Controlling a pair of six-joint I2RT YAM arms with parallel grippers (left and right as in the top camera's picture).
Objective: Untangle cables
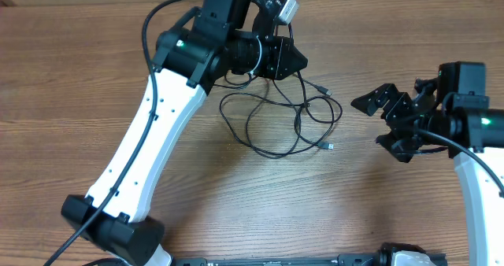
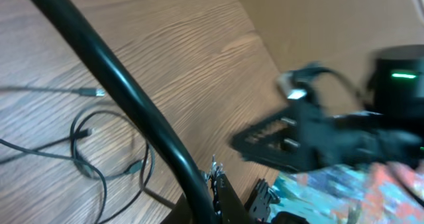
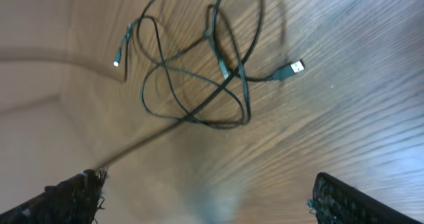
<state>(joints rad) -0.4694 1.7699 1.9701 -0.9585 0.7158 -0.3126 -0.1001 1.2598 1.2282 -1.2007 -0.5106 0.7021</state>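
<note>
Currently the cables (image 3: 218, 123) are lying tangled near the table's (image 1: 236, 211) middle, left claw (image 1: 298, 61) apparently pinching one strand, right claw (image 1: 376, 124) gaping empty (pulling hard risks tightening the knot).

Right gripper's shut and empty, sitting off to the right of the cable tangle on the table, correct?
Not quite: the right gripper is open, not shut. The right wrist view shows its fingers spread wide with nothing between them. It is empty and hovers off to the right of the cables on the table.
</note>
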